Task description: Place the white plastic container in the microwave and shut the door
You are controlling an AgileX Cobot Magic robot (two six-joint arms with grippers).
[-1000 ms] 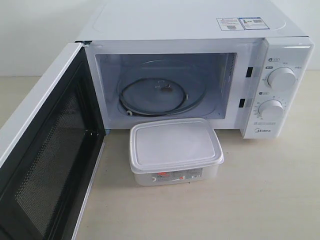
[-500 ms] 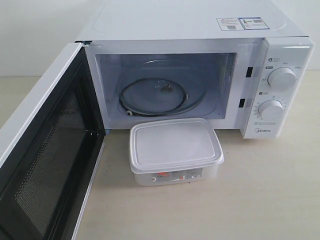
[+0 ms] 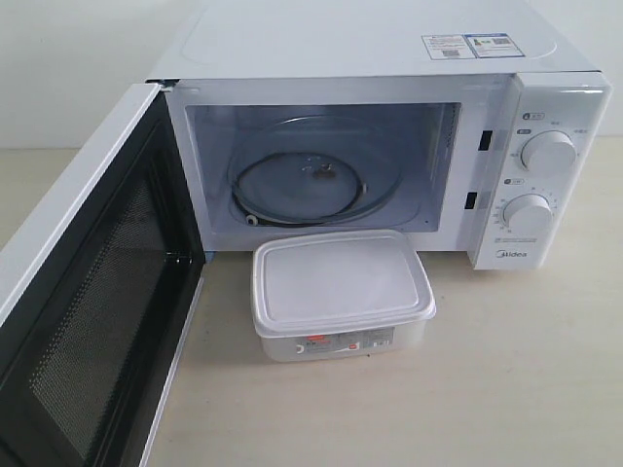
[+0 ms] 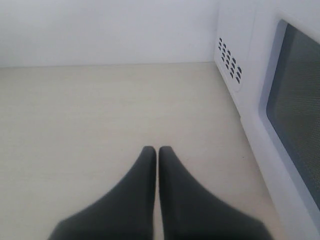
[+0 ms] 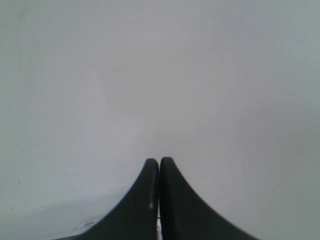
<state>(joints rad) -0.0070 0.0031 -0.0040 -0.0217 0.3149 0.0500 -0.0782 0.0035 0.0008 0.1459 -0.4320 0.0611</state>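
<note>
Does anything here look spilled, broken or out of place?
Nothing really stands out. The container sits upright and closed in front of the microwave, whose door hangs wide open. Only a small brownish spot at the middle of the turntable catches the eye; stain or hub, I cannot tell.

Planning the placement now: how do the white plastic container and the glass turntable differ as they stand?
The white plastic container is rectangular with rounded corners; the glass turntable is round. The container is milky white, lid on; the turntable is clear glass. The container sits on the table in front of the open microwave; the turntable lies inside its cavity. Both lie flat.
</note>
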